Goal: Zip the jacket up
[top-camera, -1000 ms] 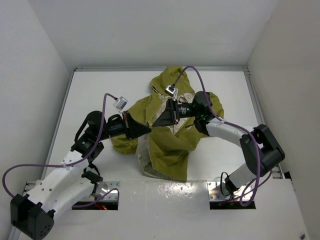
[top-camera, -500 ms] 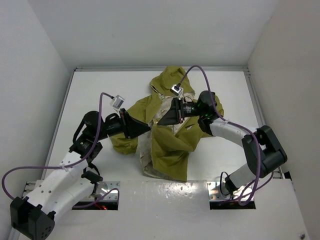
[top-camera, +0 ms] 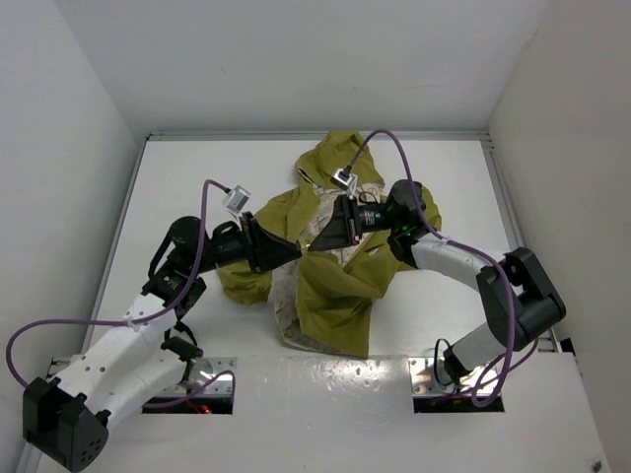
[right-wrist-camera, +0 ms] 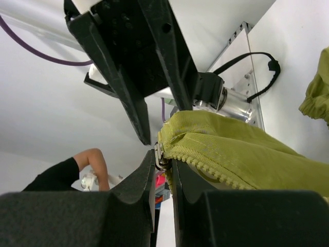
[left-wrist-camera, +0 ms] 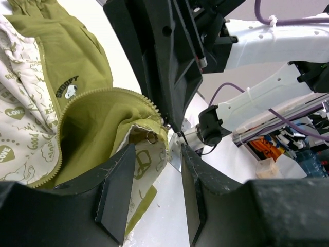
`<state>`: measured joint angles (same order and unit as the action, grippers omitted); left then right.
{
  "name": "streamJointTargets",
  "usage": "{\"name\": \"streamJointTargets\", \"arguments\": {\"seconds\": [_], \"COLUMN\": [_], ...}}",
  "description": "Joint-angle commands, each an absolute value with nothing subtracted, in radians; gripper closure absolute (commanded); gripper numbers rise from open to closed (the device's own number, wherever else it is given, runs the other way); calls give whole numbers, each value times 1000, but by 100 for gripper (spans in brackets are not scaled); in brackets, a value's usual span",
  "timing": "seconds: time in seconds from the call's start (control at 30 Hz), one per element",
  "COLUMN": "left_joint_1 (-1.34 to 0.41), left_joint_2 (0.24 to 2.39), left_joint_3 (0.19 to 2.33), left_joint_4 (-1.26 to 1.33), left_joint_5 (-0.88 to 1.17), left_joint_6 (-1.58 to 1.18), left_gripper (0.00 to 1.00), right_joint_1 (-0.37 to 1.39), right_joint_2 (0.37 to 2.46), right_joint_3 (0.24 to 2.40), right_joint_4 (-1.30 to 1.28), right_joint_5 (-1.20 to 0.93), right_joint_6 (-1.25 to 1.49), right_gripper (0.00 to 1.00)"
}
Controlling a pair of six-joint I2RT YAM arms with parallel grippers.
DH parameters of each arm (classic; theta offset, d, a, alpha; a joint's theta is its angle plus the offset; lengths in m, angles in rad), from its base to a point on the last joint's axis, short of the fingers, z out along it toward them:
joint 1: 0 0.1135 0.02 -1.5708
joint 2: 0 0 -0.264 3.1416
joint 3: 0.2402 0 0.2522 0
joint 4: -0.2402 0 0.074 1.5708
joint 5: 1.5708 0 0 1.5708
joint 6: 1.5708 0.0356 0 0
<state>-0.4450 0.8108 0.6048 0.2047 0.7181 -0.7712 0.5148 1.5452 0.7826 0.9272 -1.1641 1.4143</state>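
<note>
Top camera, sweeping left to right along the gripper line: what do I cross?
Left arm's elbow → left gripper → right gripper → right arm's elbow. The jacket spreads under both grippers, so it has no single place.

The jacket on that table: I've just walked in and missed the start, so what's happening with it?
Two robot arms are working on an olive-green jacket lying crumpled on the white table. Its front is open, with the printed cream lining showing, so it is not yet zipped. The right gripper is shut on the zipper end at one front edge and holds it raised. The left gripper sits right next to that spot with its jaws open, holding nothing.
</note>
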Motion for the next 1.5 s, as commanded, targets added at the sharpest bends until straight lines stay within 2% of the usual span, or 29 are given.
{"name": "streamJointTargets", "arguments": {"seconds": [0.0,0.27,0.3,0.37,0.67,0.73,0.83,0.93,1.23,1.33,1.37,1.47], "left_joint_1": [-460,-508,-517,-517,-517,-517,-517,-517,-517,-517,-517,-508], "left_joint_2": [816,834,834,834,834,834,834,834,834,825,825,801], "left_joint_3": [630,650,650,650,650,650,650,650,650,650,660,660], "left_joint_4": [249,249,249,249,259,270,270,270,246,213,203,192], "left_joint_5": [721,712,712,700,680,680,680,669,641,629,629,629], "left_joint_6": [-765,-738,-727,-727,-716,-716,-716,-716,-706,-684,-684,-684], "left_gripper": [54,62,77,98,100,100,100,100,100,100,98,72], "right_joint_1": [529,538,540,545,566,583,589,594,594,594,594,592], "right_joint_2": [1535,1539,1540,1540,1554,1557,1557,1562,1574,1572,1574,1560], "right_joint_3": [838,848,845,844,804,799,799,808,830,836,838,810], "right_joint_4": [1014,1012,1012,1015,1051,1046,1039,1031,1045,1063,1080,1109], "right_joint_5": [-1172,-1163,-1163,-1161,-1109,-1098,-1081,-1074,-1075,-1091,-1094,-1124], "right_joint_6": [1413,1413,1413,1423,1545,1566,1588,1592,1597,1591,1580,1543], "right_gripper": [100,100,100,100,62,56,55,60,97,100,100,100]}}
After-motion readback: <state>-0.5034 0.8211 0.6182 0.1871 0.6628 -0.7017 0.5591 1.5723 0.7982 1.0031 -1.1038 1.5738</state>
